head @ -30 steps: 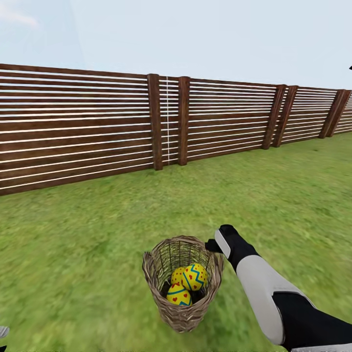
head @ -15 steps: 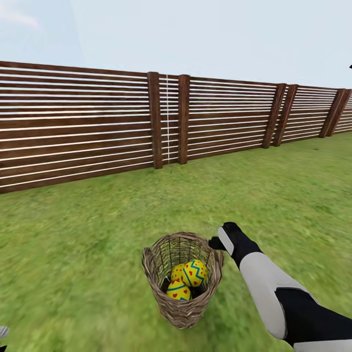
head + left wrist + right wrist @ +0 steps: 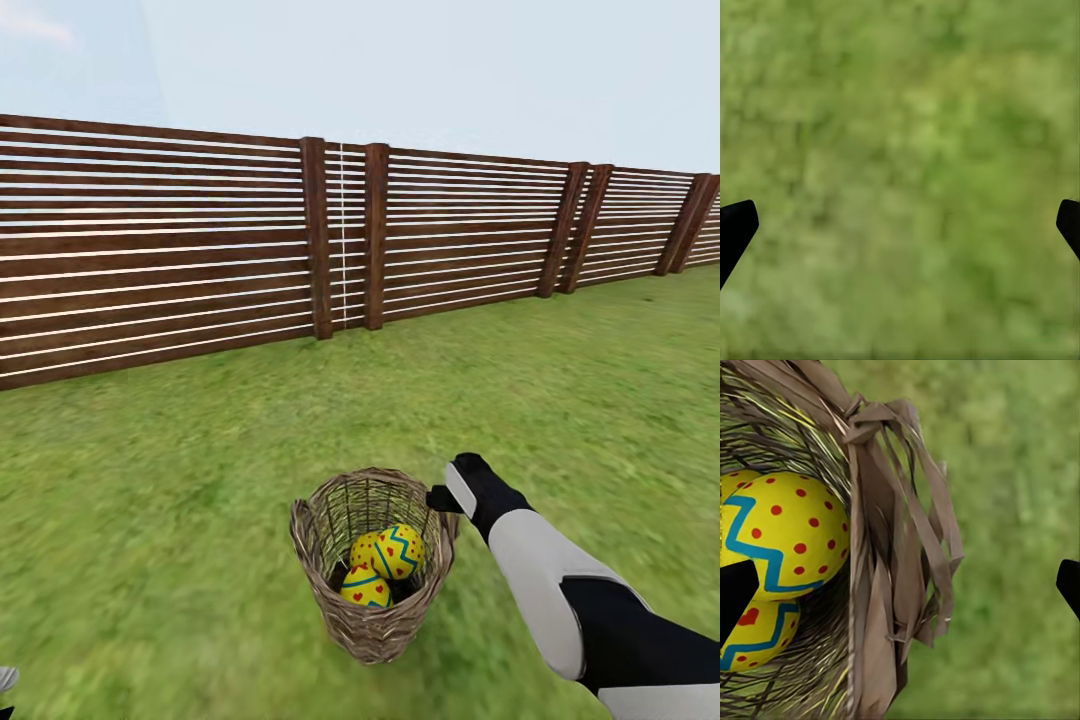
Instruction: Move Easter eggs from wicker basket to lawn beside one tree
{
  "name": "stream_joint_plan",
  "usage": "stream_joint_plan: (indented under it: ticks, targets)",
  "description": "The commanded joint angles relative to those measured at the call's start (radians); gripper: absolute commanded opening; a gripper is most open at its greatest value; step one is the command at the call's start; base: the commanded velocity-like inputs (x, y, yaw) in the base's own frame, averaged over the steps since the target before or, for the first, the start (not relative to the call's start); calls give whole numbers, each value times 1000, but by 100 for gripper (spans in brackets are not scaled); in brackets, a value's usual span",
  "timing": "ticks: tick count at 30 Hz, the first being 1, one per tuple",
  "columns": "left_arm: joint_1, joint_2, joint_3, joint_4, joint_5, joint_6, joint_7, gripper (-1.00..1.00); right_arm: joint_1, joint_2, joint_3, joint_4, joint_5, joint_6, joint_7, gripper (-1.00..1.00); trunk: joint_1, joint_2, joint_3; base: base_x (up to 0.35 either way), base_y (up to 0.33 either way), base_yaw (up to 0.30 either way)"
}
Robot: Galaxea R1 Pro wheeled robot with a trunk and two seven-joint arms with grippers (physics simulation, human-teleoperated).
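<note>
Easter eggs (image 3: 385,565) are all sitting in the wicker basket (image 3: 372,620), piled at the bottom; I can make out three in the head view, yellow with red dots or hearts and blue zigzag bands. None are out yet, so the unloading hasn't started as far as I can judge. The top egg looks tilted, with its long axis leaning toward the far wall of the basket, though that's hard to call for sure.

The basket stands upright on the lawn (image 3: 180,520), with the brown slat fence (image 3: 200,240) well behind it. No tree in view from here.

The key relation: the right claw (image 3: 441,499) is just beside the basket's rim, on the robot's right side of it and outside it. So the eggs lie inward and down from the claw, across the braided rim. In the right wrist view the rim (image 3: 896,562) runs between the two black fingertips (image 3: 735,592), one tip over the eggs and the other over the grass, so the claw is spread wide and holding nothing. I'd guess it needs to shift over the opening and drop in.

The left claw (image 3: 900,225) is open too, with just grass under it, and the right arm is clearly the nearer one.

No brands, labels or writing anywhere that I can read.
</note>
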Motion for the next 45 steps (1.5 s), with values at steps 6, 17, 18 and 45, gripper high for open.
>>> stream_joint_plan:
  ticks: [6, 17, 18, 45]
  targets:
    - [0, 0, 0, -2, 10, 9, -4, 100, -1, 3, -5, 3, -11, 0, -10, 100, 2, -2, -24, 0, 0, 0]
    - [0, 0, 0, -2, 10, 9, -4, 100, -16, 1, -5, 3, -9, 1, -10, 100, 3, -2, -28, 0, 0, 0]
    - [0, 0, 0, -2, 10, 9, -4, 100, -18, 1, -5, 3, -9, 1, -10, 100, 3, -2, -32, 0, 0, 0]
    - [0, 0, 0, -2, 10, 9, -4, 100, -38, 0, -5, 3, -9, 0, -10, 100, 10, -6, -86, 0, 0, 0]
